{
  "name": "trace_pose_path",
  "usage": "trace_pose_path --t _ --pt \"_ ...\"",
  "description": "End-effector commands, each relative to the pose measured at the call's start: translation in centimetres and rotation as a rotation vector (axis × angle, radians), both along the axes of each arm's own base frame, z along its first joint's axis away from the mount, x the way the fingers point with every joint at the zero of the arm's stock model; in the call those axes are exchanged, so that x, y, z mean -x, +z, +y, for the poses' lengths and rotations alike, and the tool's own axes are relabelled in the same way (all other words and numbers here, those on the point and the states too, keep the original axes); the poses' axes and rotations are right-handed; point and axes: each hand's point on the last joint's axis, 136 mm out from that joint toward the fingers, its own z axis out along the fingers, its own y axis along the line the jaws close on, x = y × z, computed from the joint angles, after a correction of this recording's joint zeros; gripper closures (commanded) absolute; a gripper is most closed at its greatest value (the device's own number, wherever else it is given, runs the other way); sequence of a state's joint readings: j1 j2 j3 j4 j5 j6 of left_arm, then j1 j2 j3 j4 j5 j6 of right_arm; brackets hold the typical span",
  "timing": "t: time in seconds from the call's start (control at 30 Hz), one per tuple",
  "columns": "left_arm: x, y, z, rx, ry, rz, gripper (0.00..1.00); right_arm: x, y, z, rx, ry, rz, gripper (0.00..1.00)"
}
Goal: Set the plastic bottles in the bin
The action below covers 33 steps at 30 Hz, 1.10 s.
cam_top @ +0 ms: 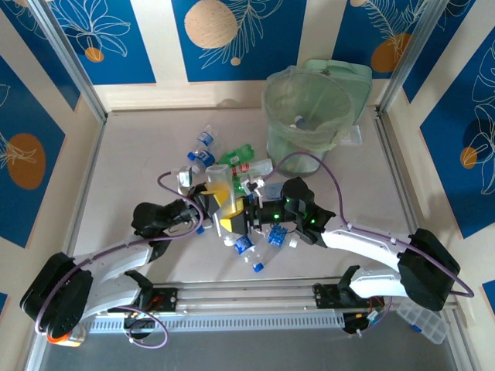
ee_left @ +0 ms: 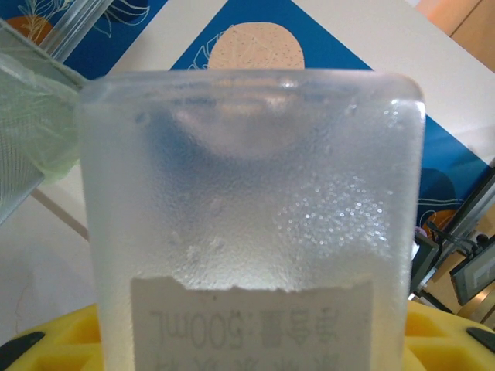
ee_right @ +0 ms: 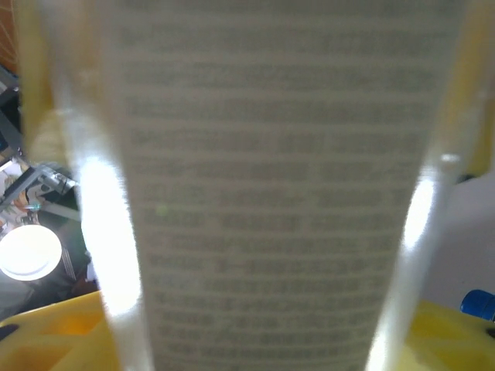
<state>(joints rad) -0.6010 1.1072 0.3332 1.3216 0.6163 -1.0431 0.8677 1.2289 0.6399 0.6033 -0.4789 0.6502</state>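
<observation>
My left claw (ee_left: 244, 338) is clenched on the frosted bottle (ee_left: 247, 193). A labelled bottle (ee_right: 271, 193) sits between my right claw's (ee_right: 247, 336) fingers; whether it is gripped, I cannot tell.

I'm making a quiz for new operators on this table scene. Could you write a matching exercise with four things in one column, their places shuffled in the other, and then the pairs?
Things:
1. bin
2. frosted container
3. compartment box
4. green bottle

Places:
A. near right corner
B. held up at mid-table
C. far right, by the back wall
D. far edge of the pile, left of the bin

Pairs: 1-C, 2-B, 3-A, 4-D
</observation>
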Motion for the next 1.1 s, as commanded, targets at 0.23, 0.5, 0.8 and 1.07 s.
trace_pose_path --t 0.23,0.5,0.8,1.07 --pt "0.1 -0.1 0.7 -0.028 0.071 -0.039 0.34 0.4 3.1 -0.3 -0.041 -0.026 -0.093 0.57" --pt "-1.4 -1.2 5.0 -0.158 0.4 -0.008 0.12 -4.7 6.1 -4.0 0.133 -0.396 -0.261 0.58" --pt "-2.9 -3.5 9.4 -0.267 0.672 0.081 0.13 -19.0 11.7 -14.0 0.424 -0.967 -0.261 0.65" --pt "-4.1 -5.3 8.4 -0.32 0.651 0.146 0.15 -28.2 10.6 -21.4 0.649 -1.134 -0.116 0.65"
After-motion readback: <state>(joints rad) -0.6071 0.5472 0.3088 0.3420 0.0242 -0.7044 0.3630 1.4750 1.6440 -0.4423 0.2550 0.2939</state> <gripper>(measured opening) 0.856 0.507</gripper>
